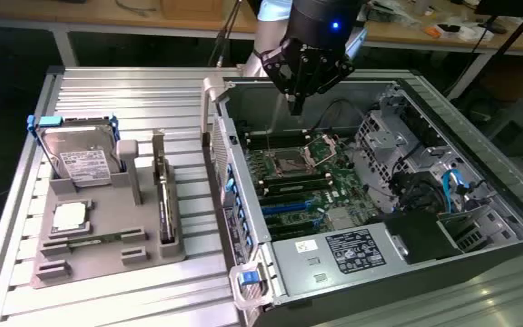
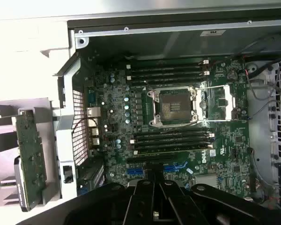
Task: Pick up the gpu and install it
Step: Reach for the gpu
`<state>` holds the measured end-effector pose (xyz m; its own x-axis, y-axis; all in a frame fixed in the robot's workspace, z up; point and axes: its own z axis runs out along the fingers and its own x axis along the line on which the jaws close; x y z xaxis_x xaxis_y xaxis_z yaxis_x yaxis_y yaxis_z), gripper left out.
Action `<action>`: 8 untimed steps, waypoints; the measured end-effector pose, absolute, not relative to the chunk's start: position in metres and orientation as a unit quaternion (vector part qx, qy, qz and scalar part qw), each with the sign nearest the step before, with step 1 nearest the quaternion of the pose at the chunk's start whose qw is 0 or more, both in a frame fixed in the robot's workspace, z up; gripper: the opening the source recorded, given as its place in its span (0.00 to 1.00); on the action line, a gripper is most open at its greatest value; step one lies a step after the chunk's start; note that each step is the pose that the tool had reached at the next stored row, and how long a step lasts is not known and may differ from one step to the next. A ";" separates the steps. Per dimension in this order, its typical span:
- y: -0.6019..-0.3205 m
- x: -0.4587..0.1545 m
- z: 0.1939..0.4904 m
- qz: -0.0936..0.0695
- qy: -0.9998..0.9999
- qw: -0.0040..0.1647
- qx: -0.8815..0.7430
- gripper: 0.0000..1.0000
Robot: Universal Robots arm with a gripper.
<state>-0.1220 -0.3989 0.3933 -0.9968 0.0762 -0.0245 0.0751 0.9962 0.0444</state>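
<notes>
**Empty gripper over the case, gpu parked in its holder**

My worry: any descent from here could strike the bare CPU socket (image 1: 291, 162) on the motherboard (image 1: 321, 178). The gripper (image 1: 295, 107) hangs right over the open computer case (image 1: 398, 272). Its jaws are pressed together, holding and touching nothing. The gpu (image 1: 163, 201) stands on edge in the grey holder (image 1: 107, 235) on the table (image 1: 107, 88), well apart at the exterior view's left.

Slatted table (image 1: 107, 88) with grey holder (image 1: 107, 262) and open computer case (image 1: 218, 143)
</notes>
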 end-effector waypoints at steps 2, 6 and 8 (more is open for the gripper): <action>-0.399 -0.124 0.393 0.022 0.999 0.013 0.038 0.11; -0.399 -0.137 0.393 0.022 0.999 0.013 0.038 0.11; -0.399 -0.142 0.393 0.022 0.999 0.013 0.038 0.11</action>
